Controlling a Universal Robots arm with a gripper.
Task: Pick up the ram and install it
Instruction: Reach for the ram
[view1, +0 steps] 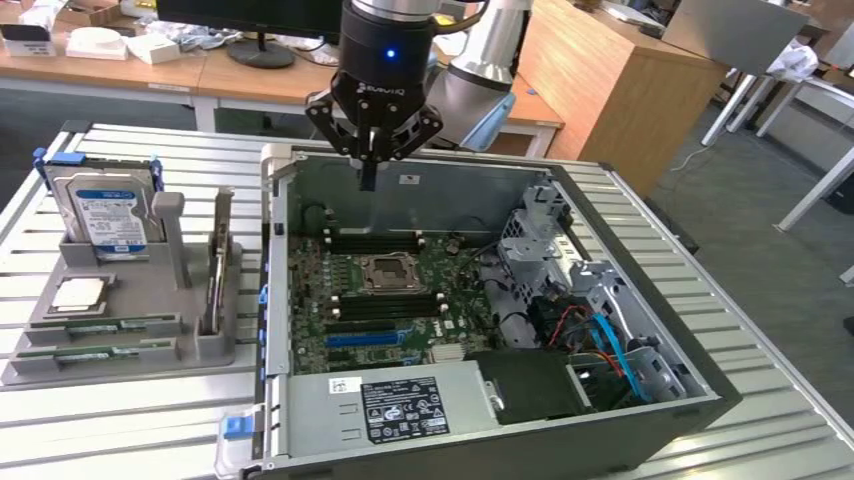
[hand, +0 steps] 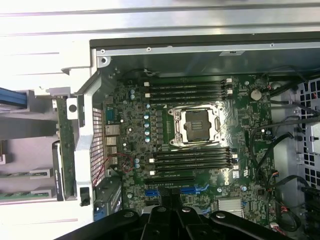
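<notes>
Nearest the exterior camera, the power supply (view1: 387, 405) fills the front edge of the open computer case (view1: 627, 435), which lies on its side on a slatted metal table (view1: 801, 420). On the exterior view's left, just beside the case, a grey tray (view1: 120, 372) holds the ram (view1: 102, 325): two green sticks lying flat in its near slots, well apart from the arm. Behind the supply the motherboard (view1: 347, 315) lies open from above, with dark memory slots (view1: 387, 243) on either side of the processor socket (view1: 390, 270) and cables (view1: 601, 335) crowding the exterior view's right. The gripper (view1: 370, 175) hangs high above the motherboard, fingers pressed together on themselves.
</notes>
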